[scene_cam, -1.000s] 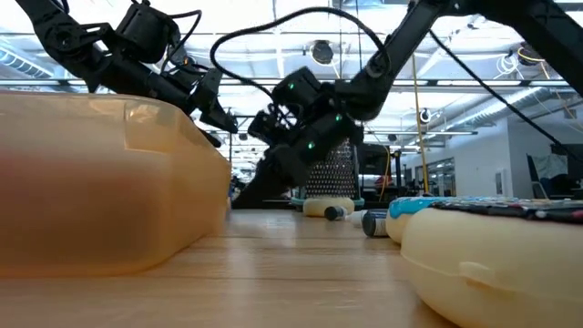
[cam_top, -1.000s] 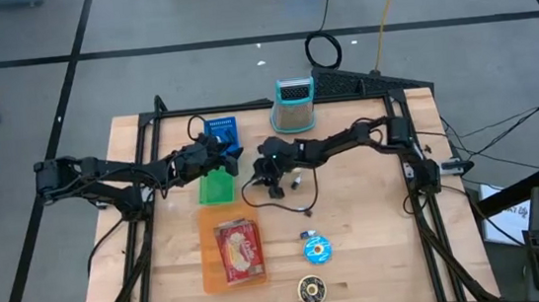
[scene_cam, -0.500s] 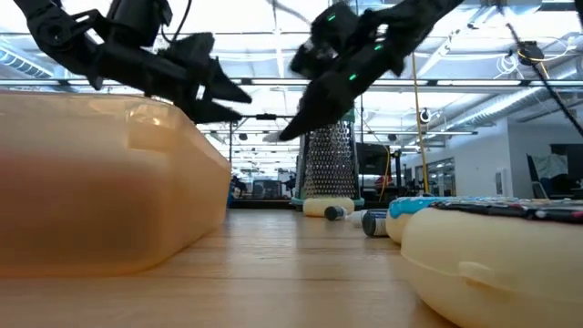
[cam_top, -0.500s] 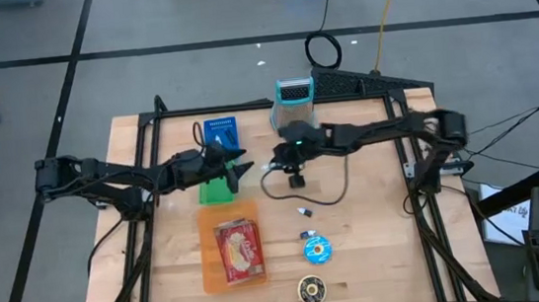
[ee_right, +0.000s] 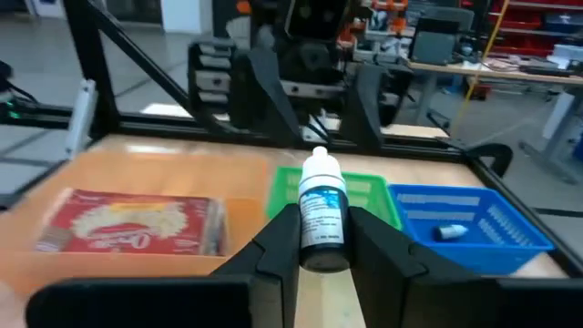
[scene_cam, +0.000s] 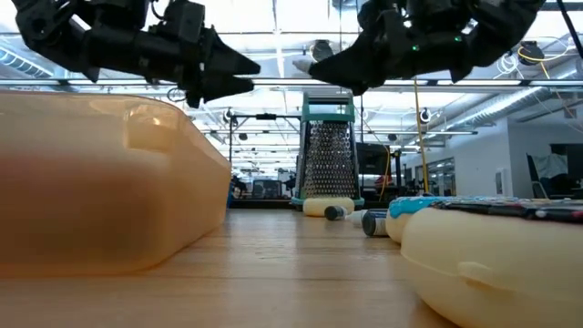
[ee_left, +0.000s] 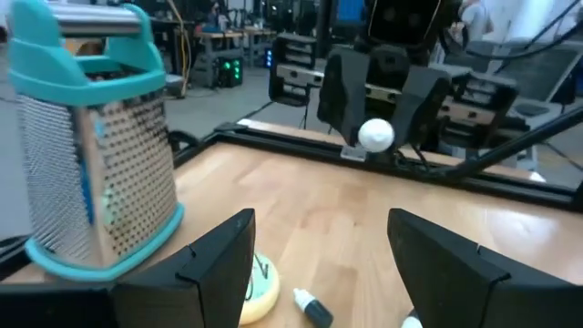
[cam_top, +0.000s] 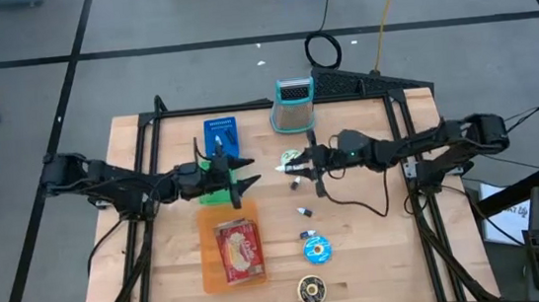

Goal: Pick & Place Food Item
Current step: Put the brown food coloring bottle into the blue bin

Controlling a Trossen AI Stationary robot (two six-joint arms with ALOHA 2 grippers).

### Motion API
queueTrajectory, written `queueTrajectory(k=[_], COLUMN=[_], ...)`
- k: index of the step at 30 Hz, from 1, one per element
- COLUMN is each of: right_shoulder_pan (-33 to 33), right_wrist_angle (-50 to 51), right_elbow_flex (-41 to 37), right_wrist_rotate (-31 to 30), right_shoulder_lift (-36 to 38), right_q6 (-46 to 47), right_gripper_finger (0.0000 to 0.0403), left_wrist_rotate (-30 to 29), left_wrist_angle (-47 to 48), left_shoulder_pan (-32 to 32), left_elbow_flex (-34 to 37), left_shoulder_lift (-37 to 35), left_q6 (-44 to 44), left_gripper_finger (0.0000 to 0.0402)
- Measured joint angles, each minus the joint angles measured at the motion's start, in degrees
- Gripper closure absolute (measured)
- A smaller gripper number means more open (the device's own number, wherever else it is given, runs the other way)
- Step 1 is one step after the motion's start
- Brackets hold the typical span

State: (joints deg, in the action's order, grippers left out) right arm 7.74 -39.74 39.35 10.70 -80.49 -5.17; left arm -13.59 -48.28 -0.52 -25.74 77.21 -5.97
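My right gripper point(cam_top: 293, 169) hangs above the table's middle, pointing level toward the left edge, shut on a small white dropper bottle point(ee_right: 321, 219) with a dark label. My left gripper point(cam_top: 248, 172) faces it from the left, open, with nothing between its fingers point(ee_left: 219, 264); it sees the bottle's white cap point(ee_left: 375, 135). A red food packet point(cam_top: 239, 249) lies flat in an orange tray point(cam_top: 209, 264) near the front. A green basket point(cam_top: 216, 188) and a blue basket point(cam_top: 220, 133) stand behind the tray. My right gripper pinches the dropper bottle's body point(ee_right: 322, 244) between its two fingers point(ee_right: 279, 244). The bottle lies along the fingers, cap end point(ee_right: 319, 166) pointing away past their tips. The fingers are level, coming from the table's right side. The bottle is lifted clear of the table.
A teal-topped metal grater point(cam_top: 293, 105) stands at the far edge. A pale disc point(cam_top: 292, 156), three small bottles point(cam_top: 303, 210), a blue-iced toy donut point(cam_top: 319, 250) and a dark-iced toy donut lie on the wood right of the tray.
My right gripper has risen and drawn back toward the table's right edge, tipping from pointing down to level, staying shut. My left gripper has swung toward the near edge, over the green basket, and rolled; it stays open.
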Motion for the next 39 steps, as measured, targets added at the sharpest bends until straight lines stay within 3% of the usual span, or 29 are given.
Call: queueTrajectory(k=[9, 15, 28, 39], right_shoulder_pan=[-2.3, -2.3, -2.3, -2.0], right_wrist_angle=[-0.8, -0.3, 1.4, 3.3], right_elbow_flex=[-0.3, -0.3, -0.2, -0.4], right_wrist_rotate=[0.0, 0.4, 1.1, 0.3], right_shoulder_lift=[0.0, 0.1, 0.1, -0.1], right_q6=[1.1, 1.5, 1.0, 0.6], right_gripper_finger=[0.0331, 0.0335, 0.0334, 0.0335], left_wrist_rotate=[0.7, 2.6, 8.5, 9.7], left_wrist_angle=[0.0, 1.6, 2.6, 9.9], left_shoulder_pan=[-0.8, -0.7, -0.9, -1.3], left_elbow_flex=[-11.5, -16.6, -17.3, -17.6], left_shoulder_lift=[12.2, 15.5, 14.5, 8.4], left_q6=[8.7, 10.9, 8.9, 7.9], left_gripper_finger=[0.0149, 0.0149, 0.0149, 0.0149])
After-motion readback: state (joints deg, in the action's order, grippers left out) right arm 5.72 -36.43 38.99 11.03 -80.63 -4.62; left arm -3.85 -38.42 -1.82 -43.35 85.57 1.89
